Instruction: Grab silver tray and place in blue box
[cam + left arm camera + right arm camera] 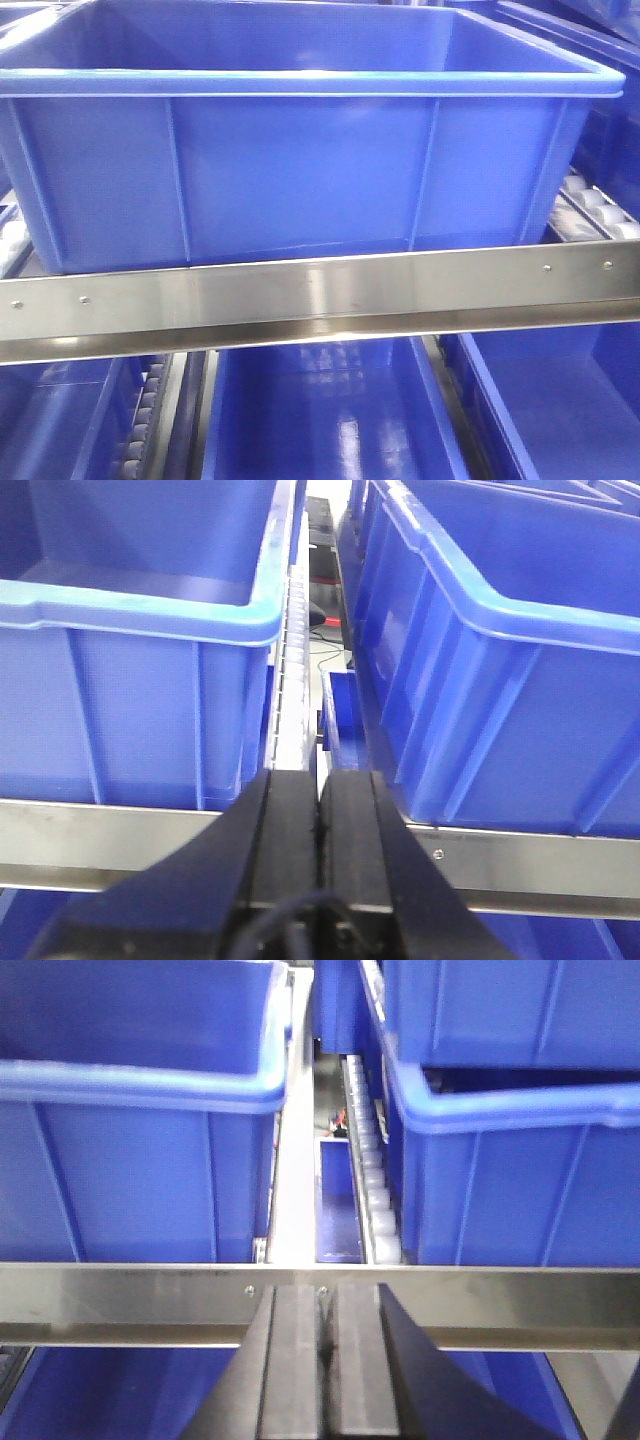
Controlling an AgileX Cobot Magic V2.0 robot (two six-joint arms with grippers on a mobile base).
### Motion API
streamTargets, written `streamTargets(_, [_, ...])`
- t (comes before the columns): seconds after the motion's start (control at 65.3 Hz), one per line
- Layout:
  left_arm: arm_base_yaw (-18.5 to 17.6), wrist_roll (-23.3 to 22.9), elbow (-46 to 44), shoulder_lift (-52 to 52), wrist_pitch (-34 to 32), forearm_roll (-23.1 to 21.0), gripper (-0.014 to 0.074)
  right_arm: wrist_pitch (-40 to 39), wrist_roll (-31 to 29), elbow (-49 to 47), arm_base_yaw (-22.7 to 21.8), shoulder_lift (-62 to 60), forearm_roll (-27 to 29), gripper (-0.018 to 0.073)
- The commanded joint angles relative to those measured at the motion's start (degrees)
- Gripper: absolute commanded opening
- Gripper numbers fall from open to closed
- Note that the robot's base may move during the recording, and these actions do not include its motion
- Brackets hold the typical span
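The left gripper (320, 810) and right gripper (320, 1325) both have their fingers pressed together, holding nothing. Past each, beyond a steel rail (320, 295), sit blue crates; the blue box (300, 150) fills the front view. No silver tray shows.

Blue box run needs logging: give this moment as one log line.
left gripper: shut, empty | right gripper: shut, empty | large blue ribbed plastic box: on steel-railed rack | silver tray: not visible

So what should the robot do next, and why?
Probably back off and look for the silver tray: none shows in any view. Both the left gripper and right gripper are shut and empty, facing the steel rail below the blue box.
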Motion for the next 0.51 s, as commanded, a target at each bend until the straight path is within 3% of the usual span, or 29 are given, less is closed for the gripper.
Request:
streamTargets(0.0, [0.06,0.03,-0.14,-1.16,-5.08,-0.61,-0.0105,-4.65,-0.61,0.51,-0.49,-2.32,0.04,0.0049])
streamTargets(0.49, [0.06,0.03,-0.14,-1.06,-4.8,-0.61,-0.0105,-4.06,-0.61,0.51,-0.55,-2.44,0.04,0.0049])
